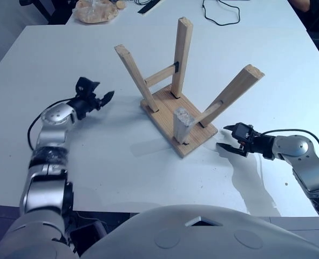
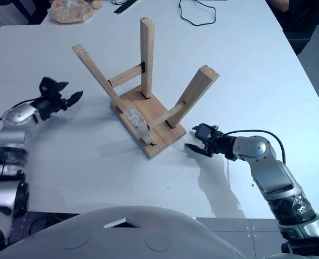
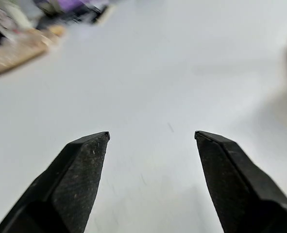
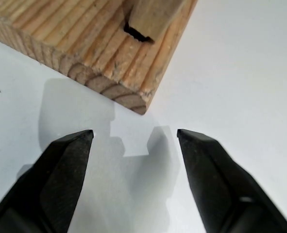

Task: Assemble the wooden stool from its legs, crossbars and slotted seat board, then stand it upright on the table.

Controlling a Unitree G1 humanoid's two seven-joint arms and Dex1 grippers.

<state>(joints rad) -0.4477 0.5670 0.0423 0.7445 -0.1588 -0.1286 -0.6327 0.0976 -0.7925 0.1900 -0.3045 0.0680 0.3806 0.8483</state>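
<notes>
The stool [image 1: 176, 86] is seen upside down at the centre of the frame, its seat board [image 1: 164, 113] flat on the worktop [image 1: 121, 162] and its legs pointing up. The board's long axis runs from upper left to lower right. The right pincer [image 1: 224, 136] is found released at lower right, just beside the board's near corner, which is untouched. The left pincer [image 1: 102, 90], likewise released, is found well apart at centre left. The right arm is judged the nearer for turning the stool over.
</notes>
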